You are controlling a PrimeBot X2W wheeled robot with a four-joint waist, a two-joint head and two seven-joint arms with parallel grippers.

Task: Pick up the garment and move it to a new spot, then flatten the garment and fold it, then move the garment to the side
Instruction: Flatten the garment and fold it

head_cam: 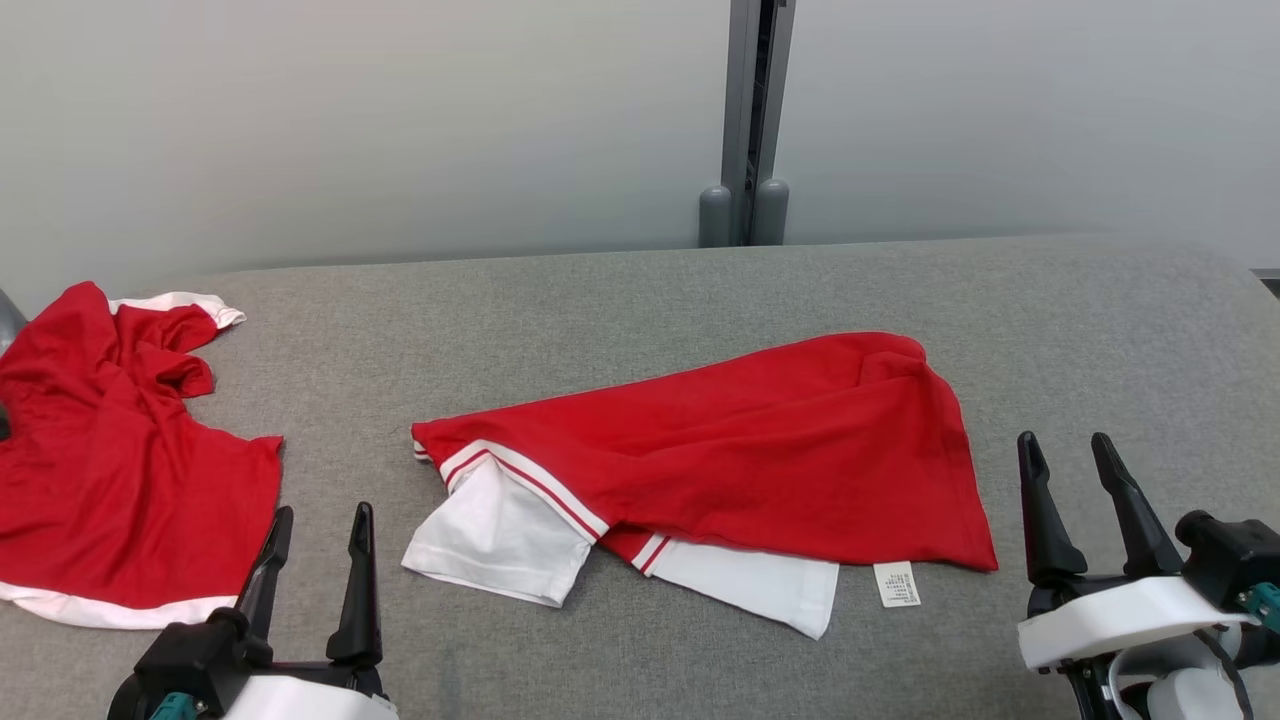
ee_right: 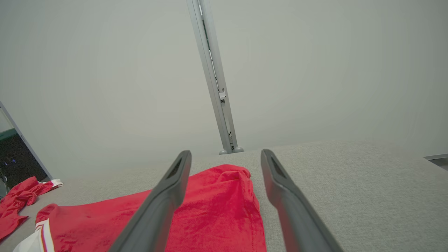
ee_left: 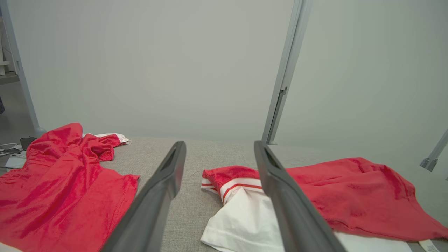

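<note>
Lying loosely doubled on the grey counter (head_cam: pixel 640 290).

Head view
- Garment (head_cam: pixel 760 450): red body, white sleeves, red-and-white striped trim, a white care label (head_cam: pixel 896 584) at its near edge. It lies between the left fingers (head_cam: pixel 355 590) and the right fingers (head_cam: pixel 1042 520), beyond their tips, and touches neither pair.
- Both pairs are spread wide and empty.
- Second red garment (head_cam: pixel 110 450): crumpled, with a white hem, just outside the left fingers.

Left wrist view
- Left fingers (ee_left: pixel 157 196): wide apart, gripping nothing, bare counter (ee_left: pixel 196 157) between them.
- Garment (ee_left: pixel 350 192): its striped sleeve end lies just ahead, partly behind the right-hand finger, with the red body running off to that side.
- Second red garment (ee_left: pixel 59 189): lies off to the left-hand finger's side.

Right wrist view
- Right fingers (ee_right: pixel 287 203): wide apart and empty.
- Garment (ee_right: pixel 217 206): its red hem end lies ahead, between the fingers and past the left-hand one.
- Counter (ee_right: pixel 350 182): bare off the right-hand finger.
</note>
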